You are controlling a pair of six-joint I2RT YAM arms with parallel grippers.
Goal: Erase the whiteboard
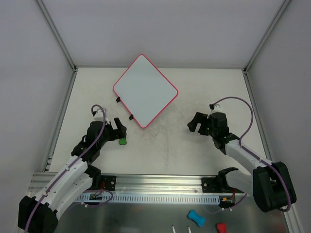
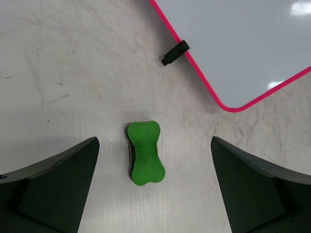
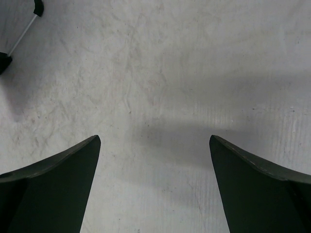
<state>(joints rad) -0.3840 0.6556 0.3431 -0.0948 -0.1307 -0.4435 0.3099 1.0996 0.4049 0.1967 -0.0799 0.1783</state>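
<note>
left gripper (image 1: 119, 132): down over the left half of the desk (image 1: 170, 150), jaws spread wide, not holding anything

green eraser (image 2: 145, 153): little bone-shaped one, lying flat on the desk right between those open fingers, neither finger touching it

whiteboard (image 1: 145, 90): flat on the desk toward the far edge, a bit left of centre, turned like a diamond, pink rim all round; surface looks plain white from here

clips (image 2: 175, 52): two small black ones on the board's near-left edge, the side facing the eraser

right gripper (image 1: 193, 124): over the right half of the desk, well apart from the board, jaws wide open with only bare desk between them

blue bone piece (image 1: 196, 218): on the metal ledge past the near edge, toward the right
</note>
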